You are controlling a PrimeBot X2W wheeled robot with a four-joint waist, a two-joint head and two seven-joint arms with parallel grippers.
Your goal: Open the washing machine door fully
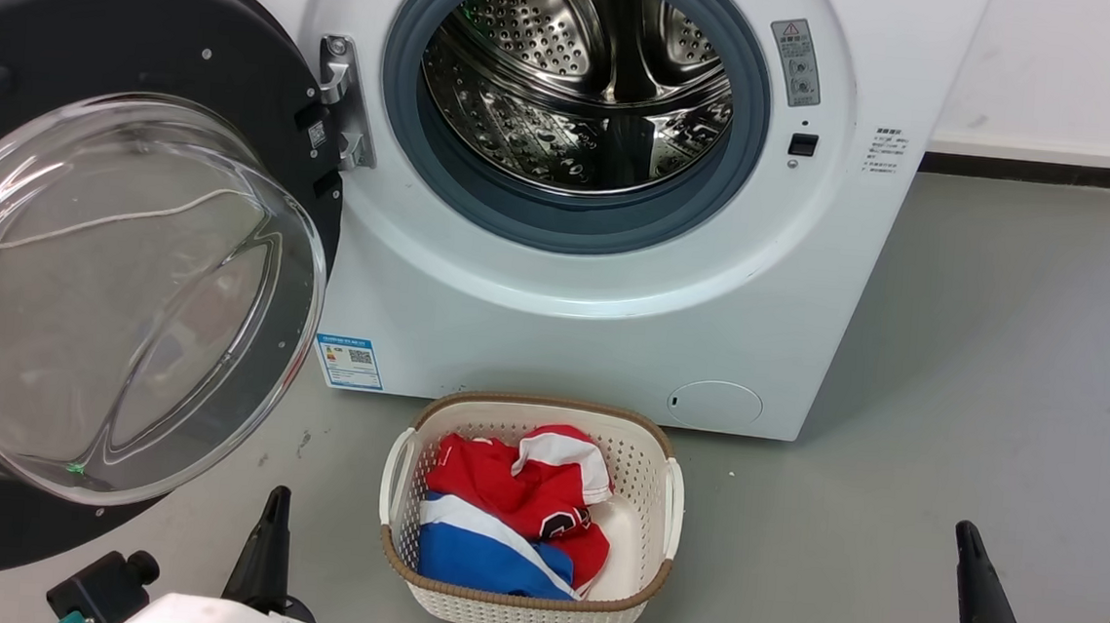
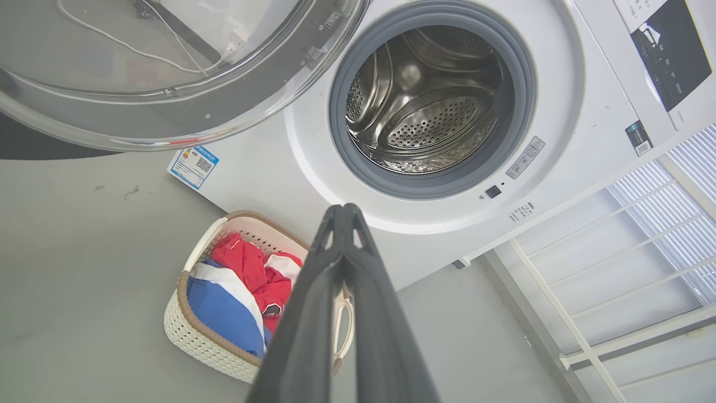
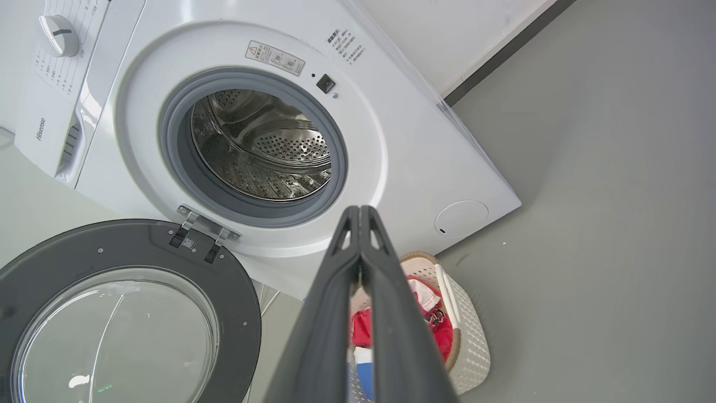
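Two empty grippers, fingers pressed together: left gripper [image 2: 342,214] and right gripper [image 3: 358,214] sit clear of the washing machine door [image 1: 96,25], which stands swung wide. Opening looks finished, barring a final outward nudge.

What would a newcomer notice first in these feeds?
The washing machine door, swung wide at the head view's left, its glass bowl bulging toward the camera. Right of it the steel drum gapes, looking empty; a basket of red, white and blue clothes sits on the floor before the machine.
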